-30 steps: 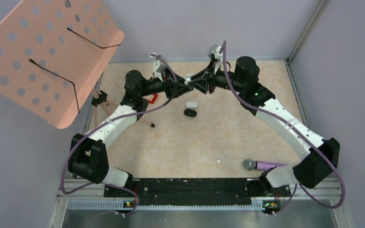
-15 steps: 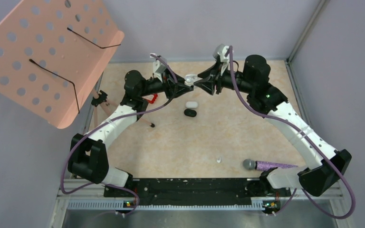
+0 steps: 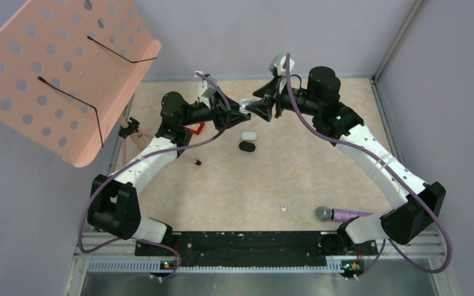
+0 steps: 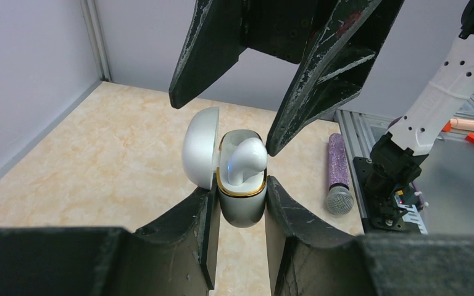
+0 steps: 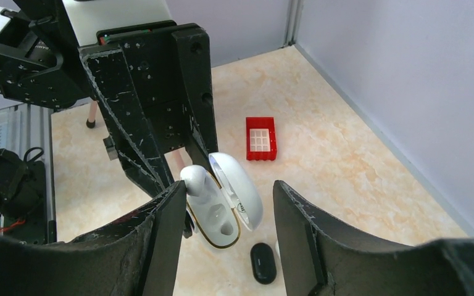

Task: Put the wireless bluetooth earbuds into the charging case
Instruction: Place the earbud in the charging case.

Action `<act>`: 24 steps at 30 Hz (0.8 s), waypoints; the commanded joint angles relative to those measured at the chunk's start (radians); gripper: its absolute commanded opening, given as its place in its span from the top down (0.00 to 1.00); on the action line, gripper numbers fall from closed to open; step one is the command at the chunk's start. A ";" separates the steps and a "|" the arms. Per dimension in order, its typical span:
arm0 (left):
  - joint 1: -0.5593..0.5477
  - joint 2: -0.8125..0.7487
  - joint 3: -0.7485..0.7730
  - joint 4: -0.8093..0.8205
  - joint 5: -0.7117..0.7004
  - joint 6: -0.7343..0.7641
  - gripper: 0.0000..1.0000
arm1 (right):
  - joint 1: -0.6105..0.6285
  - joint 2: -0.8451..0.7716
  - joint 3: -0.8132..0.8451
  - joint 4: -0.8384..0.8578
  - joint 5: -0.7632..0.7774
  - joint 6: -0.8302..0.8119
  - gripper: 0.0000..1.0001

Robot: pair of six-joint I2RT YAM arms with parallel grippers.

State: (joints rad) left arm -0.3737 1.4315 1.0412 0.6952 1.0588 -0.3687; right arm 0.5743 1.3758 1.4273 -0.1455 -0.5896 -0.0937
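Note:
My left gripper (image 4: 241, 191) is shut on a white charging case (image 4: 242, 206) with a gold rim and holds it above the table, lid (image 4: 199, 147) swung open. One white earbud (image 4: 244, 161) stands in one slot, its top sticking out. In the right wrist view the other slot (image 5: 225, 228) is empty. My right gripper (image 5: 228, 185) is open and empty, its fingers on either side of the open case (image 5: 219, 216). The earbud (image 5: 194, 180) lies close against its left fingertip. The two grippers meet at the back middle (image 3: 247, 108). A loose white earbud (image 3: 284, 208) lies near the front.
A closed white case (image 3: 249, 135) and a closed black case (image 3: 247, 146) lie on the table below the grippers. A purple glitter microphone (image 3: 339, 214) lies at the front right. A red block (image 5: 261, 139) sits back left. A pink perforated stand (image 3: 55, 68) overhangs the left.
The right arm swung out to the right and has come back, its open gripper still at the case. The left arm has held still with the case.

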 commanded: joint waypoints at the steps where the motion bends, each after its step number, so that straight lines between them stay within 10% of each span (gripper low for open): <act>1: 0.000 -0.042 -0.001 0.047 0.022 0.014 1.00 | 0.010 0.003 0.042 0.023 -0.006 -0.004 0.46; 24: -0.001 -0.045 -0.015 0.026 0.010 0.042 1.00 | 0.009 -0.020 0.062 -0.166 0.065 -0.106 0.43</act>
State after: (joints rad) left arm -0.3714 1.4303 1.0264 0.6716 1.0588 -0.3367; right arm 0.5743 1.4071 1.4609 -0.2474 -0.5758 -0.1440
